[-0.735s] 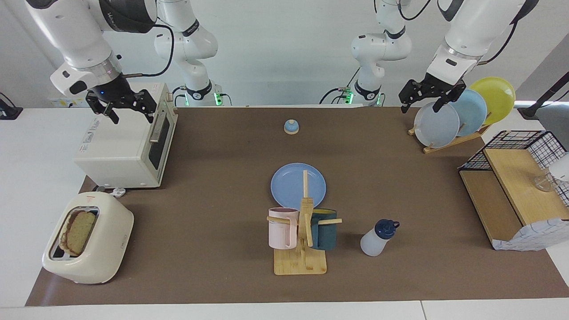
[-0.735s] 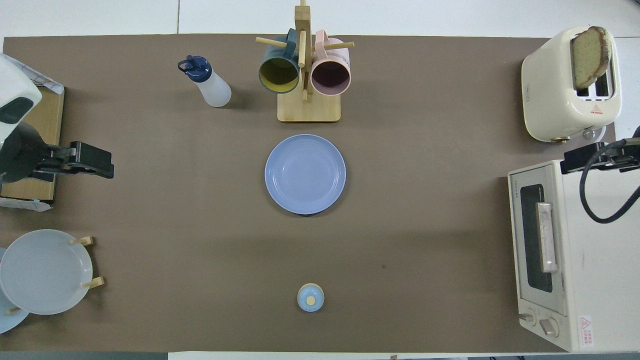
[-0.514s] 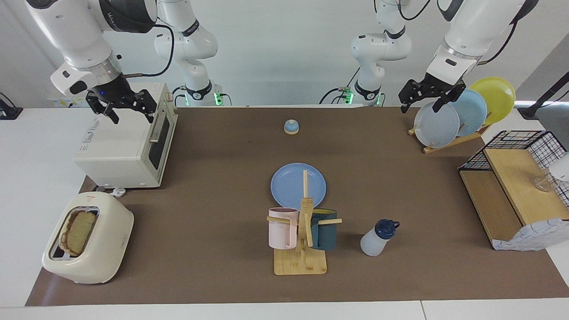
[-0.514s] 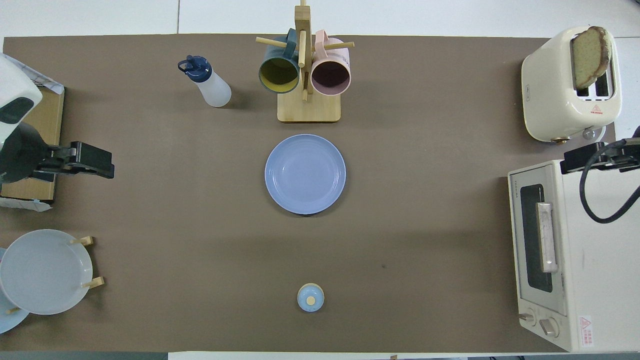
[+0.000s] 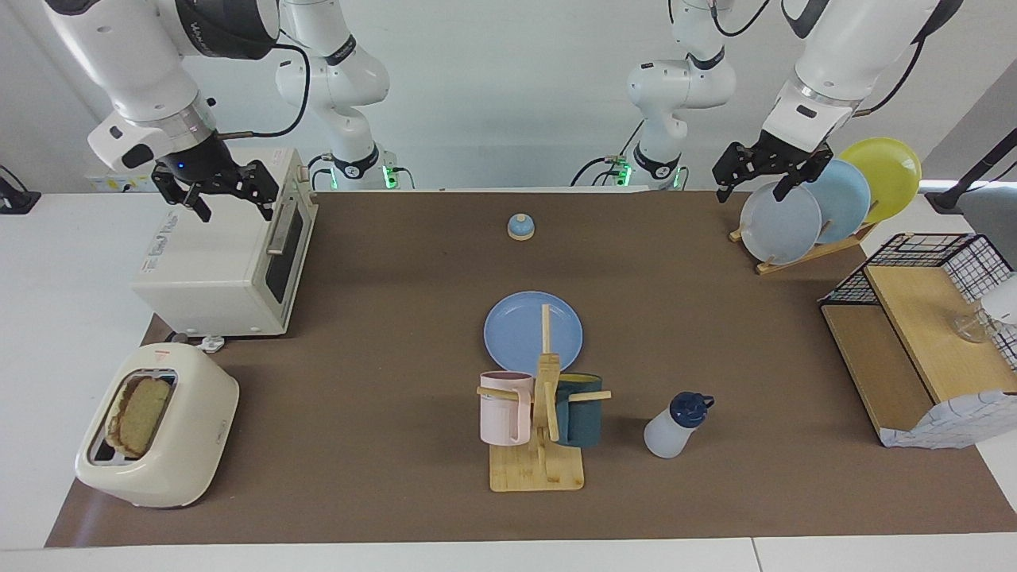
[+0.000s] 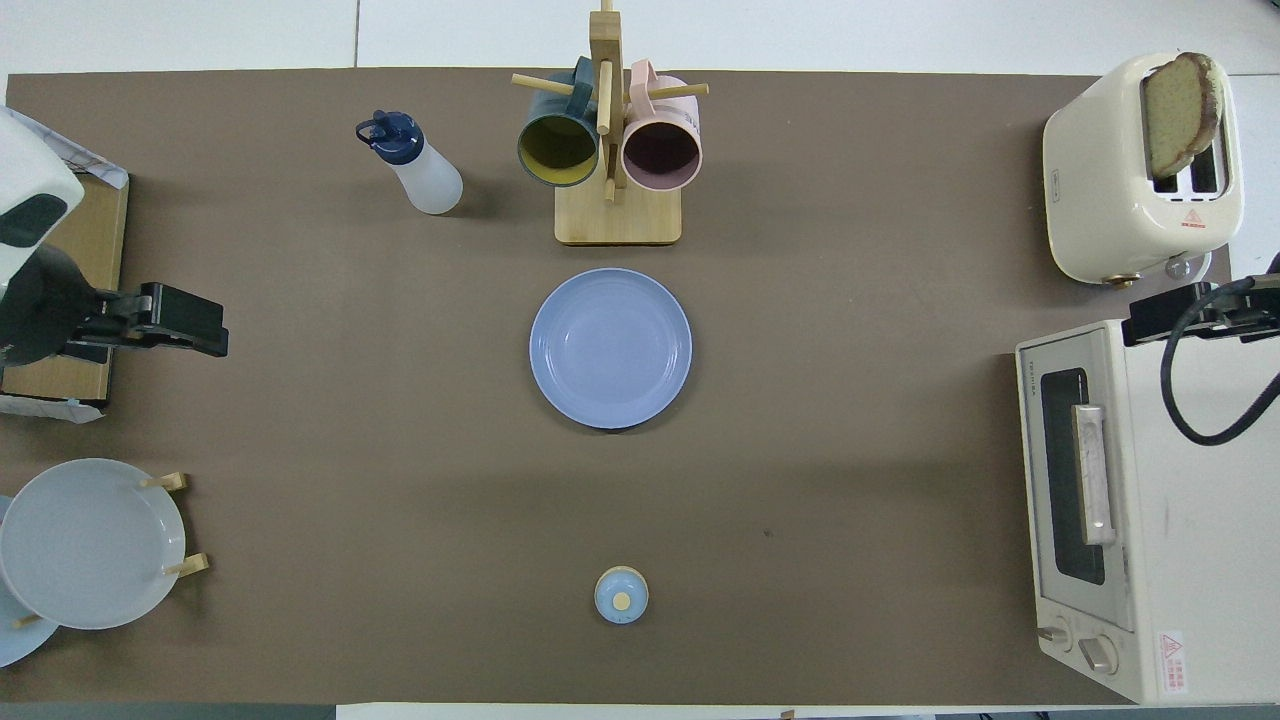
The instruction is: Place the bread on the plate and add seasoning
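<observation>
At the right arm's end of the surface, the bread (image 5: pixel 141 415) stands in the toaster (image 5: pixel 159 425), untouched; the plate (image 5: pixel 532 330) lies bare mid-surface and the seasoning (image 5: pixel 676 424) stands near the mug rack (image 5: pixel 539 421). Right tool (image 5: pixel 216 192) hangs spread and empty over the oven (image 5: pixel 226 254); left tool (image 5: pixel 760 171) waits spread and empty over the plate rack (image 5: pixel 802 256). Best approach, I judge: descend straight above the slot, pinch the crust across its thin faces, lift vertically.

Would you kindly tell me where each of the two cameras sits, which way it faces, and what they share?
Facing view: high across the table, looking at the robots; both arms show, the right gripper over the toaster oven, the left gripper over the plate rack.
Overhead view: above the robots' end, looking steeply down; only the gripper ends show at the side edges.
Shared: the plate, the bread in the toaster, the seasoning, mug stand, bell.
</observation>
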